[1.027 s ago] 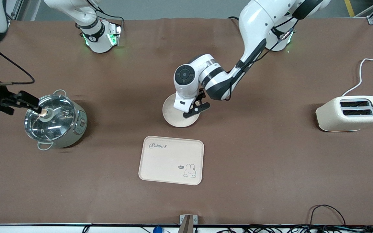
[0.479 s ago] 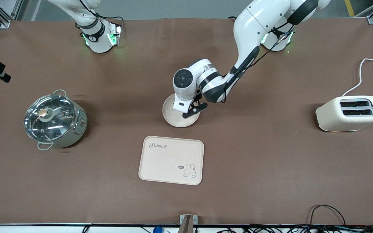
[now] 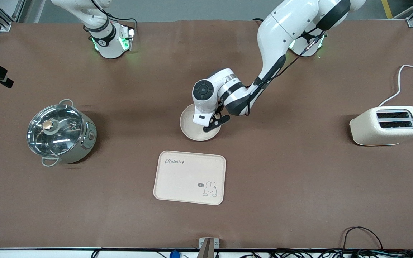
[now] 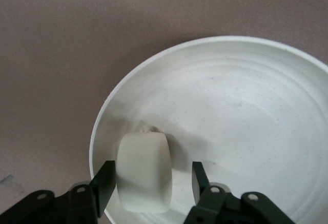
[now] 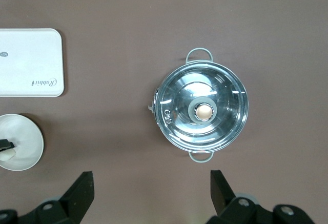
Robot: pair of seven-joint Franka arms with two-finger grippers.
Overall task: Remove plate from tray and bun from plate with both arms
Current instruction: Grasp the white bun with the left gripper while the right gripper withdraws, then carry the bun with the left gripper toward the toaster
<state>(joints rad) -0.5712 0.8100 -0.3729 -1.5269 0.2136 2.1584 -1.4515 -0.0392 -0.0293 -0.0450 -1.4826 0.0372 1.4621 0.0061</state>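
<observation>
- The bun (image 4: 143, 171) lies in the plate (image 4: 246, 111), close to its rim, between the two fingers of the left gripper (image 4: 151, 183) — one finger touches or nearly touches it, the other stands a little apart, so the jaws bracket it without yet clamping.
- The plate (image 3: 192, 130) sits on the bare table, already off the tray (image 3: 189, 177), which lies nearer the front camera.
- Judged from this, gripping and lifting the bun still remain.
- The right gripper (image 5: 151, 193) hangs released, high over the lidded pot (image 5: 203, 111) at the right arm's end of the table — waiting.
- A toaster (image 3: 387, 125) stands toward the left arm's end.
</observation>
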